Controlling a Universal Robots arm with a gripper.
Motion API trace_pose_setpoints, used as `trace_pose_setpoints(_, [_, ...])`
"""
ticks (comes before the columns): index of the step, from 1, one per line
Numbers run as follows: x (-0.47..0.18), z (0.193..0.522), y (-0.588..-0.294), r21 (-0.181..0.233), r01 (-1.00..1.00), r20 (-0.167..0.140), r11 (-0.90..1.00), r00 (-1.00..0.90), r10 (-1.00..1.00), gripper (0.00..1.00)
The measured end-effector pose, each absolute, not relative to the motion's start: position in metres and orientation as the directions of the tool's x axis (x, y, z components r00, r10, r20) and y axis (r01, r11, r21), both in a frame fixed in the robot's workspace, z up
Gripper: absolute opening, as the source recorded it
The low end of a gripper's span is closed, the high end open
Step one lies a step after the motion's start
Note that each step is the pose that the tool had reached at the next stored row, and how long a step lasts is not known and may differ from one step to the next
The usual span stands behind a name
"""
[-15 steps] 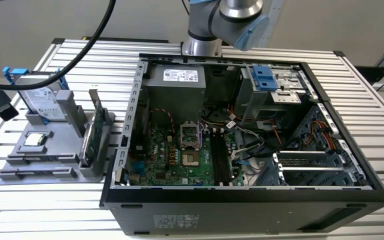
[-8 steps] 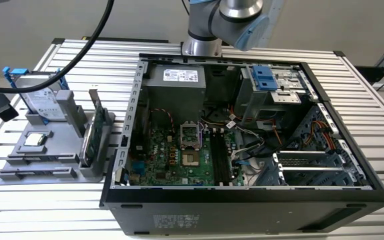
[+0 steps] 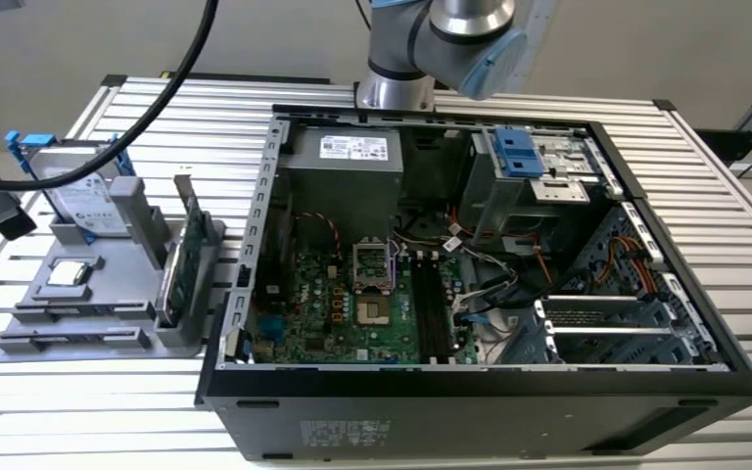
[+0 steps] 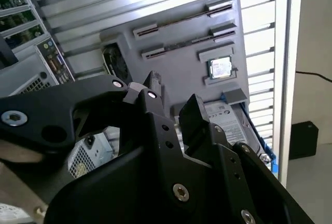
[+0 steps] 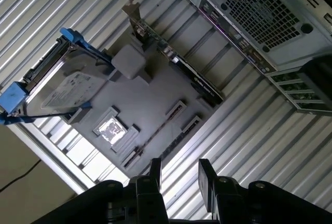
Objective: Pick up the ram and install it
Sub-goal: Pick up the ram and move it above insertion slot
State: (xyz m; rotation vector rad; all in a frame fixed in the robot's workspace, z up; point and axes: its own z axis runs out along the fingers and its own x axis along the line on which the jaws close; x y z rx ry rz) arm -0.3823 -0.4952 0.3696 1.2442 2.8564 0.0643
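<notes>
Two black fingers (image 5: 206, 182) of the gripper (image 5: 180, 164) stand parallel with a clear gap between them. Nothing is held, and in both wrist views they are apart from everything below.

Landmark: the grey tray (image 5: 155, 86), which lies on the slatted table (image 3: 742, 245) and appears past the fingertips in both wrist views.

(a) The ram (image 4: 181, 19), in the second wrist view, is a thin dark strip seen edge-on, resting on the tray between two end holders at the tray's edge farthest from the hard drive. Its colour and chips cannot be made out. A second pair of holders runs parallel just beside it; whether that pair is occupied cannot be told.

(b) The hard drive (image 5: 67, 89), silver with blue rails, leans tilted in the tray at the end opposite the ram.

(c) The processor chip (image 5: 110, 129) lies flat in a square recess of the tray, between the hard drive and the ram holders.

(d) The green card (image 3: 183, 259) stands upright on its edge along the side of the tray nearest the computer case.

(e) The computer case (image 3: 481, 392) lies open just beside the tray, on the exterior view's right, with its motherboard (image 3: 350, 304) exposed.

(f) The arm's base stands at the top of the exterior view, behind the case, and the gripper comes in at the left edge, beside the tray.
</notes>
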Motion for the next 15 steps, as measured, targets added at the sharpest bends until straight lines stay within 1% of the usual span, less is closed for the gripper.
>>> trace_pose_setpoints(15, [-0.3823,0.3655,-0.4951,0.047,0.789,-0.007,0.613,-0.613,0.79,1.0])
